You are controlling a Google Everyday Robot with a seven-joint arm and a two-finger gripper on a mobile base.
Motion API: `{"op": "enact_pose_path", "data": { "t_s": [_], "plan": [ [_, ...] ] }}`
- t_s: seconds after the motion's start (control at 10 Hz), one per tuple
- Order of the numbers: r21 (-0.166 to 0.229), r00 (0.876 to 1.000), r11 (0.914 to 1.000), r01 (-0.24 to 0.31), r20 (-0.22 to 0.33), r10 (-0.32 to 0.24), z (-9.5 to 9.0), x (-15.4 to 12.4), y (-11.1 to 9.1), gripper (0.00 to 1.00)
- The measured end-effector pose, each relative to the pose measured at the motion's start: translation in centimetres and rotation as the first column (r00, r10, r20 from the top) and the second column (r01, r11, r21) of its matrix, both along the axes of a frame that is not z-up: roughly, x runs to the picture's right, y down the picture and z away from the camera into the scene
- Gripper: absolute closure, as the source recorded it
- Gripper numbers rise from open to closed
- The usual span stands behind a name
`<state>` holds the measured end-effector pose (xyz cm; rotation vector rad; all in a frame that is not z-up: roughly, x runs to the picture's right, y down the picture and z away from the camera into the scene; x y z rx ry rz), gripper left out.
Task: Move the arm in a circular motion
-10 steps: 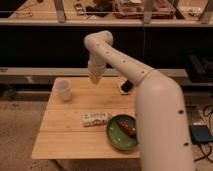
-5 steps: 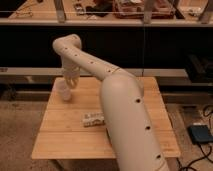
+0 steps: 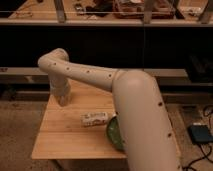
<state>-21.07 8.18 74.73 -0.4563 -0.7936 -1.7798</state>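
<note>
The cream-white arm (image 3: 125,95) fills the right and middle of the camera view. Its thick tube with dark dots rises from the lower right to a bent joint (image 3: 54,61) at the upper left, then drops toward the wooden table (image 3: 65,140). The gripper (image 3: 62,99) hangs at the end of that downward segment, over the table's far left corner.
A white packet (image 3: 95,119) lies in the middle of the table. A green plate (image 3: 115,134) sits to its right, partly hidden by the arm. A dark shelf unit (image 3: 150,40) stands behind the table. A blue object (image 3: 200,134) lies on the floor at right.
The arm has swung left: its end moved from the table's far middle to the far left corner. The small cup there is now hidden and the green plate partly shows.
</note>
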Motion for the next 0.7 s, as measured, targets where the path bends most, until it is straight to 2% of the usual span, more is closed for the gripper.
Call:
{"op": "enact_pose_path", "data": {
  "t_s": [0.1,0.2,0.3,0.4,0.5,0.6,0.7],
  "plan": [
    [0.016,1.0,0.9998,-0.01,-0.013,0.01,-1.3,1.2,1.3,1.0],
    [0.045,0.997,0.9974,-0.056,-0.052,0.058,-3.3,3.6,3.5,1.0],
    [0.08,0.985,0.9879,-0.133,-0.104,0.141,-4.5,6.3,4.5,1.0],
    [0.118,0.965,0.9727,-0.2,-0.147,0.216,-5.5,8.8,4.9,1.0],
    [0.169,0.935,0.9482,-0.269,-0.19,0.299,-6.9,11.7,4.8,1.0],
    [0.237,0.885,0.9086,-0.344,-0.241,0.398,-8.7,15.7,4.6,1.0],
    [0.292,0.83,0.8683,-0.401,-0.285,0.479,-10.5,19.4,4.2,1.0]
  ]
}}
